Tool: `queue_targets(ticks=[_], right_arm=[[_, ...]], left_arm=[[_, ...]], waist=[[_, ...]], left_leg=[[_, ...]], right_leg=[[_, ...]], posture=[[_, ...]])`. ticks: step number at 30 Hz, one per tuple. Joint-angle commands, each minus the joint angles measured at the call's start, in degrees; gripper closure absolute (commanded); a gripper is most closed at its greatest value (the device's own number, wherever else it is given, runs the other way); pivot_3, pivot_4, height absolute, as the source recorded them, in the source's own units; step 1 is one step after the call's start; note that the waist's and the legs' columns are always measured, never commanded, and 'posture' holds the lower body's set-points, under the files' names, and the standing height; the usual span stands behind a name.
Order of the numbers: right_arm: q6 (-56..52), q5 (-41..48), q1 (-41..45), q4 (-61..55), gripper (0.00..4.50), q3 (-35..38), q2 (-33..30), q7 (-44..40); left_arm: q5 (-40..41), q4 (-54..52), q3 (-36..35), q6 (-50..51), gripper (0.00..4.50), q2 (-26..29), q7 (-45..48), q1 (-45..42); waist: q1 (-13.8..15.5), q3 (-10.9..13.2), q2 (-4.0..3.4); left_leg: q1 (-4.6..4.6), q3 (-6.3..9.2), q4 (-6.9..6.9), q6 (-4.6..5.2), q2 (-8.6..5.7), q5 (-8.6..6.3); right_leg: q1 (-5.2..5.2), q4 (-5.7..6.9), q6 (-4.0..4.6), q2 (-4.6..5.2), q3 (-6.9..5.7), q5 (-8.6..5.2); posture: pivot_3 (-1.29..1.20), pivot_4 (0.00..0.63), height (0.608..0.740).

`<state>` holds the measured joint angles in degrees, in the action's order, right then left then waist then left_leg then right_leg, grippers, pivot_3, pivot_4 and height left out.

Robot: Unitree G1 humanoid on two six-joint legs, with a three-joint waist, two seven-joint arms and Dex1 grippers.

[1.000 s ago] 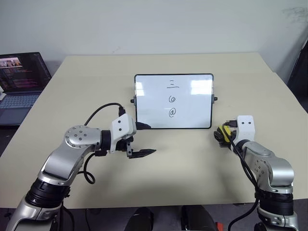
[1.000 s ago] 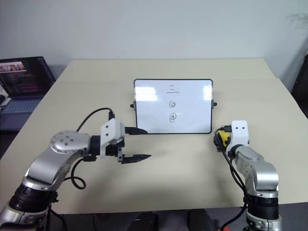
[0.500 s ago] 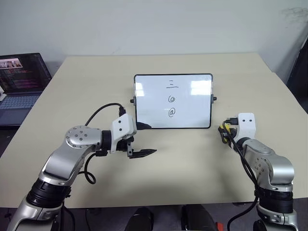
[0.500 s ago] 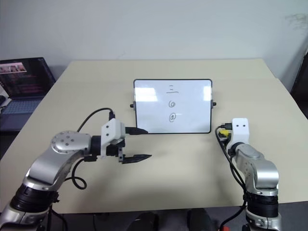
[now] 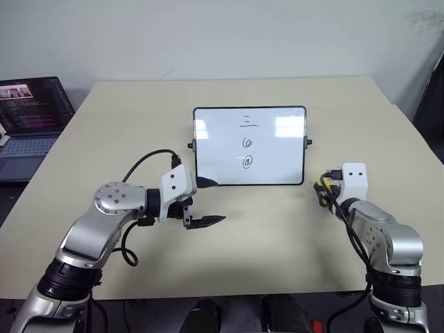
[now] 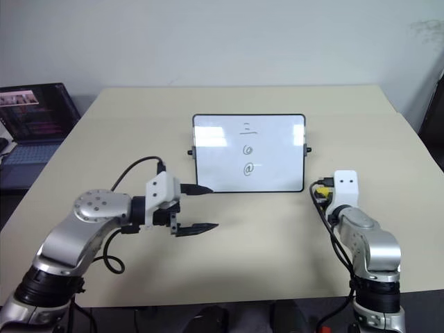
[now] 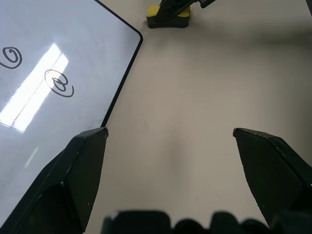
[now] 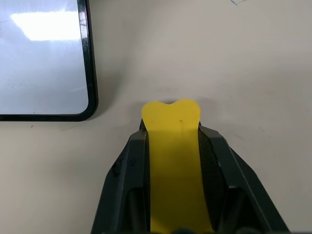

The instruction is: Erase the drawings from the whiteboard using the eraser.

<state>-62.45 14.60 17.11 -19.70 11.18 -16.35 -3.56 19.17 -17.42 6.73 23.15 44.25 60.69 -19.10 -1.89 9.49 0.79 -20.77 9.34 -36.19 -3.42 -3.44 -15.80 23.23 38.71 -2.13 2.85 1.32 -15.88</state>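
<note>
The right claw [image 8: 173, 146] has just snapped shut on the eraser [image 8: 173, 161] — a second ago its fingers stood wide around the yellow block, and now both black fingers are pressed flat against its long sides, with the rounded yellow end poking out ahead of the tips. That's the grab made! From the wrist view the eraser looks to be sitting on the counter [image 5: 277, 229], not yet lifted, though the contact underneath is hard to make out.

Out from there: the whiteboard [image 5: 250, 146] lies just beside the gripped eraser, its near right corner close to the claw, roughly mid-counter and a little toward the far edge. All the drawings [image 5: 247, 142] are still on it in a column — three short lines at the far end, a spiral circle in the middle, an @-like swirl nearest the robot. Nothing wiped yet.

Over on the other side, the left claw [image 5: 205, 221] hangs wide open and empty above the counter, just off the board's near left corner, unmoved over the last second. A laptop [image 5: 31, 125] sits on a separate surface beyond the counter's left edge.

So the pick-up phase looks finished, and the job now calls for lifting the eraser and carrying it leftward onto the board to start on those marks.
</note>
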Motion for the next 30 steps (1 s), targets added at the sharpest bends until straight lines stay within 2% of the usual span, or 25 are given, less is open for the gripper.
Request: queue_targets(ticks=[1,7,12,16,30], right_arm=[[0.1,0.0,2.6,-1.6,3.48,1.6,-0.4,0.4],[2.2,-0.9,6.6,-4.0,3.48,0.0,-2.2,-0.4],[9.2,-3.1,10.9,-3.7,3.48,-4.8,-4.1,-2.2],[14.0,-4.8,13.9,-2.4,3.48,-8.8,-4.1,-3.9],[27.8,-8.1,25.2,13.1,3.50,-14.9,2.5,-7.0]], left_arm=[[0.4,-1.4,-2.0,-1.2,0.00,0.6,0.0,-0.3],[-1.0,-0.8,-2.7,-1.8,0.00,-0.2,-2.4,-0.8],[-9.7,5.4,-2.8,-5.2,0.00,-4.4,-14.6,-3.9],[-12.9,6.1,-3.5,-4.9,0.00,-6.7,-20.8,-3.8],[-15.1,2.6,-4.7,-1.7,0.00,-9.5,-28.4,-1.1]], waist=[[0.0,0.0,0.00],[0.0,0.0,0.00],[0.0,0.0,0.02],[-0.2,0.0,0.02],[-0.1,0.0,0.03]], left_leg=[[0.00,-0.01,0.00,0.00,0.00,0.00],[0.00,-0.01,-0.01,0.00,0.00,0.00],[-0.01,0.02,-0.11,0.00,0.01,0.00],[0.00,-0.02,-0.11,-0.01,0.00,0.00],[-0.04,-0.01,-0.14,-0.04,-0.02,0.02]], right_leg=[[0.01,0.01,0.00,0.00,0.00,0.00],[0.02,0.03,0.00,-0.01,0.01,0.00],[0.02,0.08,0.00,-0.01,-0.02,0.00],[0.04,0.12,0.00,0.00,0.02,0.00],[0.09,0.14,0.01,0.02,0.02,0.00]], posture=[[0.00,0.150,0.740],[0.00,0.150,0.740],[0.00,0.150,0.740],[0.00,0.150,0.740],[0.00,0.150,0.740]])
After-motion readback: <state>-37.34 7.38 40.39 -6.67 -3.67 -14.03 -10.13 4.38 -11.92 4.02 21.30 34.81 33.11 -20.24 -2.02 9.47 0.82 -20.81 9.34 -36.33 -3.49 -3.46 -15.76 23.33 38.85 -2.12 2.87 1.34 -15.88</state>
